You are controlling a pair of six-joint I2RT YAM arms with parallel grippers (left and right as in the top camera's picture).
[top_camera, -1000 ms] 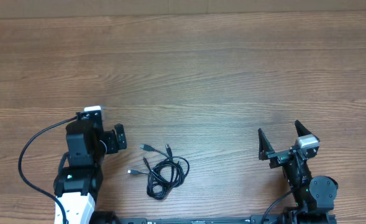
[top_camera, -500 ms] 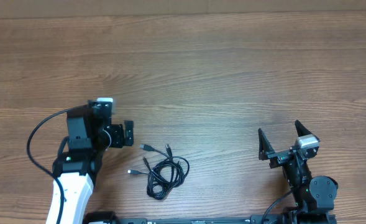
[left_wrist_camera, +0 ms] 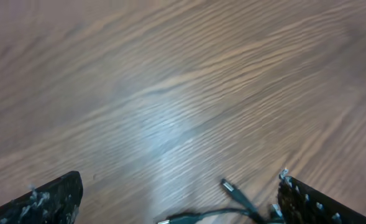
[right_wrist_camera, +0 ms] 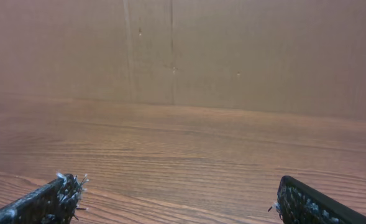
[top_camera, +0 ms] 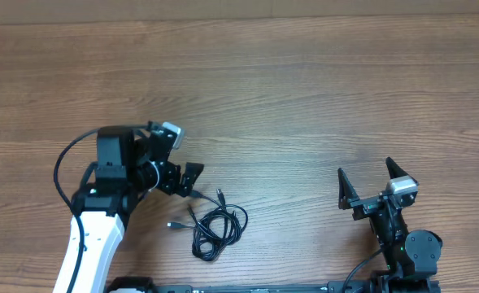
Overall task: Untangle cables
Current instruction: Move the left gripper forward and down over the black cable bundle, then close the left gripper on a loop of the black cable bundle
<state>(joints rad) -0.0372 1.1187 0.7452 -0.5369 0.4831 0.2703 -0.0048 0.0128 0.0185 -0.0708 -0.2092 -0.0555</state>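
I am holding my left gripper over the wooden table, its fingers spread apart and gripping nothing. The cables are lying in a small tangled coil just beside it, with loose plug ends reaching toward my fingertips. In my left wrist view, a grey plug is showing between the two fingers. My right gripper is sitting well apart from the coil, its fingers also wide open and empty.

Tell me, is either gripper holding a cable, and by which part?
Nothing is held. The left gripper is open beside the cables, near their plugs; the right gripper is open, far from them.
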